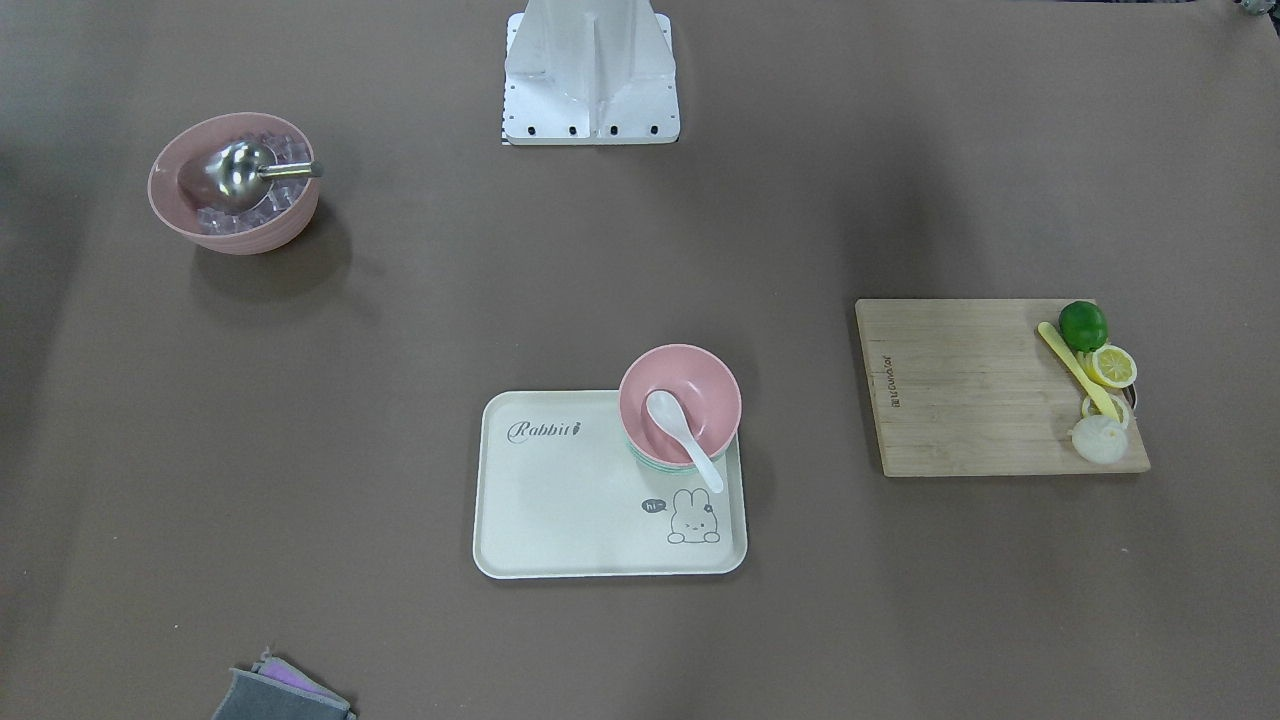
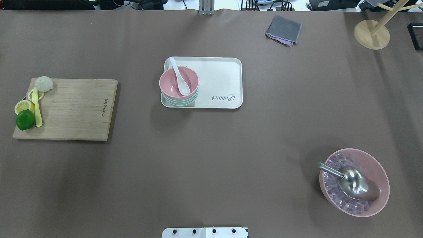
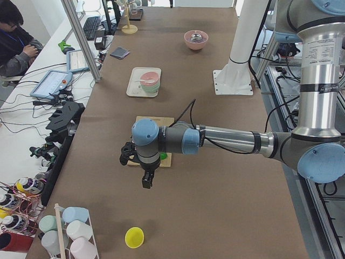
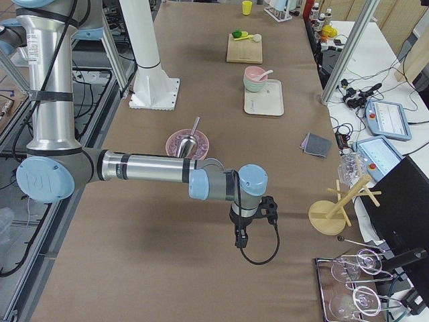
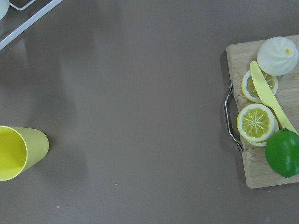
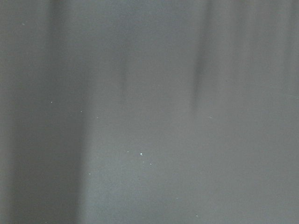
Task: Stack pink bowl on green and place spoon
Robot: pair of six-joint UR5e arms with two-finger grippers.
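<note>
A pink bowl (image 1: 680, 400) sits nested on a green bowl (image 1: 640, 456) at one corner of a cream rabbit tray (image 1: 560, 500). A white spoon (image 1: 683, 436) lies in the pink bowl with its handle over the rim. The stack also shows in the overhead view (image 2: 178, 83). My left gripper (image 3: 146, 181) hangs over the table beyond the cutting board, far from the tray. My right gripper (image 4: 240, 238) hangs over bare table at the other end. Both show only in the side views, so I cannot tell whether they are open or shut.
A wooden cutting board (image 2: 76, 109) carries a lime (image 2: 25, 119), lemon slices, a yellow knife and a bun. A larger pink bowl (image 2: 354, 182) holds ice cubes and a metal scoop. A grey cloth (image 2: 283, 29), a wooden stand (image 2: 371, 34) and a yellow cup (image 5: 18, 151) lie at the edges.
</note>
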